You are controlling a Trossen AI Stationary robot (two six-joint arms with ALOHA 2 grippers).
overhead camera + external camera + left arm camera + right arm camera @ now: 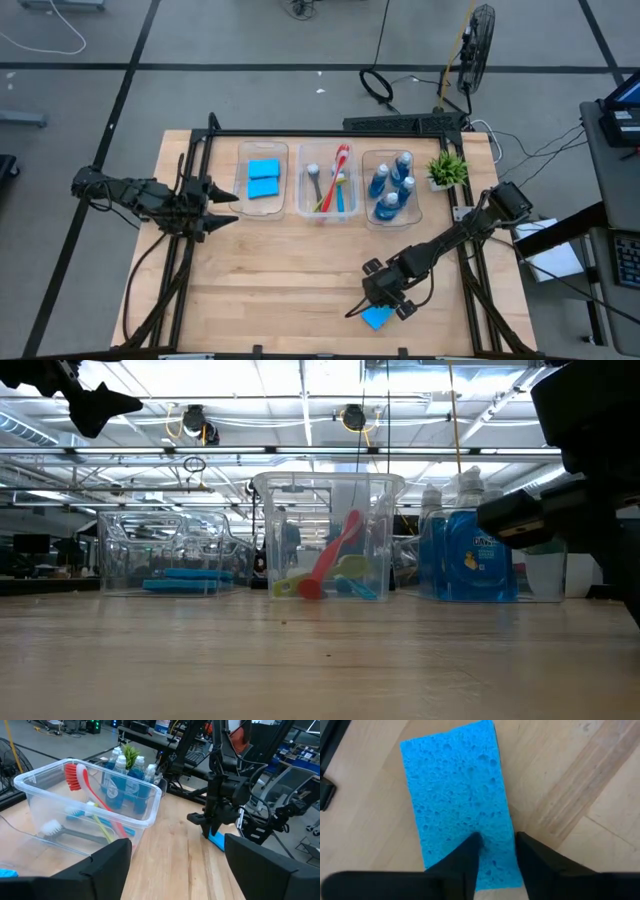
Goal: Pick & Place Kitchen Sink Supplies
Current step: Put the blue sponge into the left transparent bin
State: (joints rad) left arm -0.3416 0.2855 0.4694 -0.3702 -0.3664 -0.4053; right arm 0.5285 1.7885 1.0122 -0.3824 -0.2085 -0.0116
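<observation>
Three clear bins (264, 150) stood in a row across the upper middle of the high view, sorted by kind: sponges (263, 178) in the left one, brushes (330, 182) in the middle, blue bottles (392, 186) in the right, with a small potted plant (447, 168) beside them. You had the right gripper (385, 303) low over one last blue sponge (377, 318) near the bottom edge, right of centre, well apart from the bins; that sponge was presumably the piece left to sort. You parked the left gripper (222, 205) at centre left, near the sponge bin, holding nothing.

In the low view the red brush (332, 556) leaned inside the centre bin (326, 485), the bottles showed at right, and flat sponges lay at left. The loose sponge was not visible there.

In the left wrist view your own left fingers (107, 865) stood wide apart at the bottom, empty. The right gripper (216, 825) hung at right of centre, pointing down at the sponge (217, 841) on the table.

In the right wrist view the sponge (459, 800) filled the upper centre: flat, rectangular, bright blue, pitted with pores, lying on the wood. Your two dark fingertips (470, 855) stood over its near end at the bottom, a narrow gap between them. They had not yet closed on it.
</observation>
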